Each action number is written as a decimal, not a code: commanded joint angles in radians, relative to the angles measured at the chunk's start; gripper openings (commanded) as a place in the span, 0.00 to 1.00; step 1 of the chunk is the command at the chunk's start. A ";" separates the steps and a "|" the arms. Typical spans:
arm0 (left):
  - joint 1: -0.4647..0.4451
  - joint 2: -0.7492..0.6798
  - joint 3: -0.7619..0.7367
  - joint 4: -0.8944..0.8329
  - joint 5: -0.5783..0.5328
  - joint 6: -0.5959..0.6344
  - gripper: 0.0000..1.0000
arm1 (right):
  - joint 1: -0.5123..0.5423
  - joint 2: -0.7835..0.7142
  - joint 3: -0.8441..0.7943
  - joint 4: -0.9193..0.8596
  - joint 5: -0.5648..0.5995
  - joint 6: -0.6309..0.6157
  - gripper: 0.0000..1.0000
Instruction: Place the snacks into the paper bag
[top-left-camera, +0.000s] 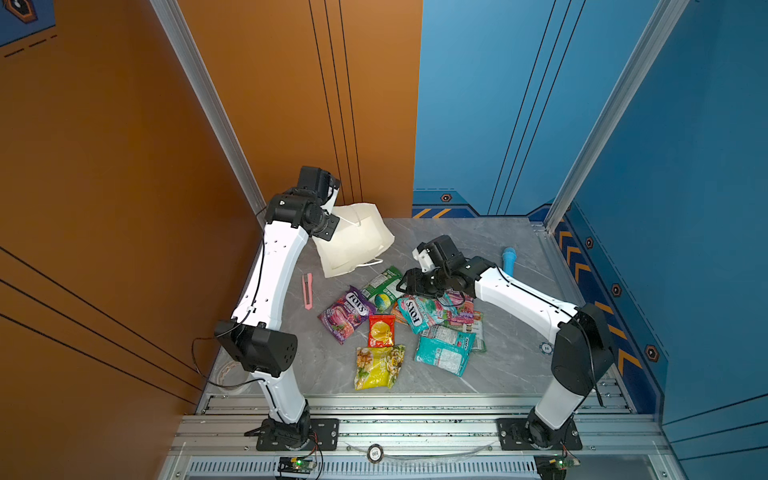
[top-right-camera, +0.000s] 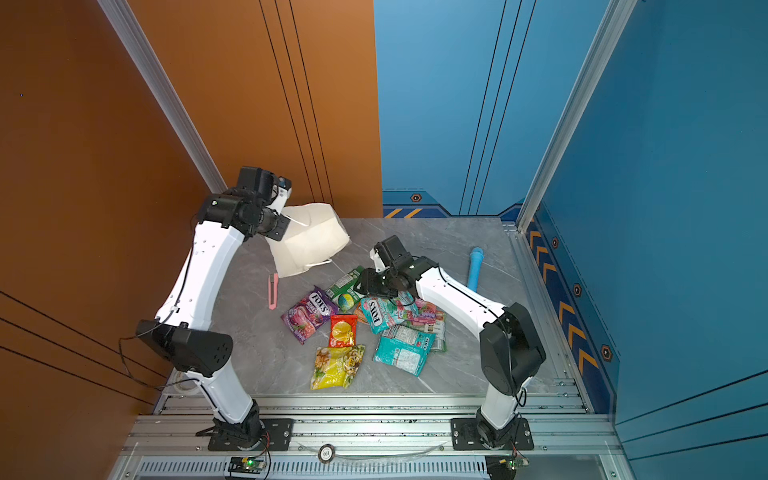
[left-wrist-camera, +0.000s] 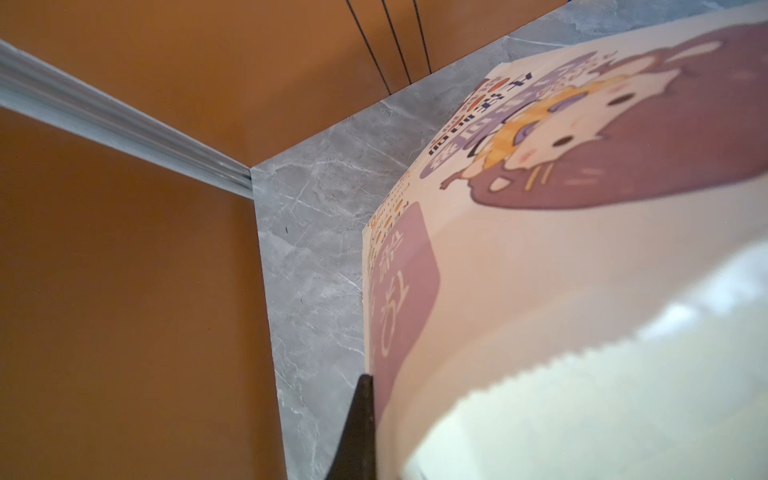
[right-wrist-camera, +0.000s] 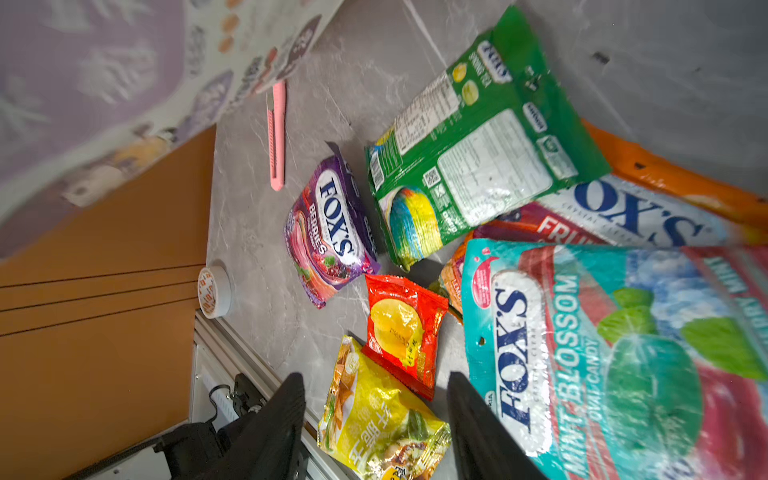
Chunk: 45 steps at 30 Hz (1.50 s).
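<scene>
**Snacks.** All lay on the grey tabletop (top-left-camera: 490, 245), outside the bag.
- Nearest the arm bases was the yellow packet (top-left-camera: 379, 368).
- The teal packet (top-left-camera: 444, 353) lay to its right, printed-label side up.
- The small red packet (top-left-camera: 381, 330) came next, its end touching the yellow packet.
- The purple FOX'S packet (top-left-camera: 347, 313) lay just left of the red one.
- The Mint Blossom packet (top-left-camera: 419, 313) lay on top of a heap, with an orange packet (right-wrist-camera: 665, 174) showing beneath.
- The green packet (top-left-camera: 382, 284) was the farthest snack, back side up.

**Right gripper** (right-wrist-camera: 376, 376). It hung well above the snacks with its jaws parted and gripped no packet. Both fingers were in the air, clear of the packets.

**Other items.** The pink stick tool (top-left-camera: 307, 291) lay left of the purple packet. The light blue cylinder (top-left-camera: 509, 259) lay far right, partly behind the right arm.

**Paper bag** (top-left-camera: 357, 245). It sat at the far left of the table, tilted, with its open mouth visible in both top views. The cartoon print showed in the left wrist view.

**Left gripper** (top-left-camera: 337, 221). It was clamped on the bag's white cord handle at the rim.
</scene>
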 joint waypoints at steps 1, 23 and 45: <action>0.014 0.022 0.064 -0.127 0.068 -0.089 0.00 | 0.026 -0.009 -0.035 -0.013 -0.005 0.006 0.57; 0.148 0.129 0.123 -0.238 0.281 -0.198 0.00 | 0.139 -0.027 -0.144 0.040 -0.006 0.100 0.54; 0.208 0.144 0.112 -0.246 0.335 -0.213 0.02 | 0.122 0.499 0.372 -0.006 0.017 -0.062 0.37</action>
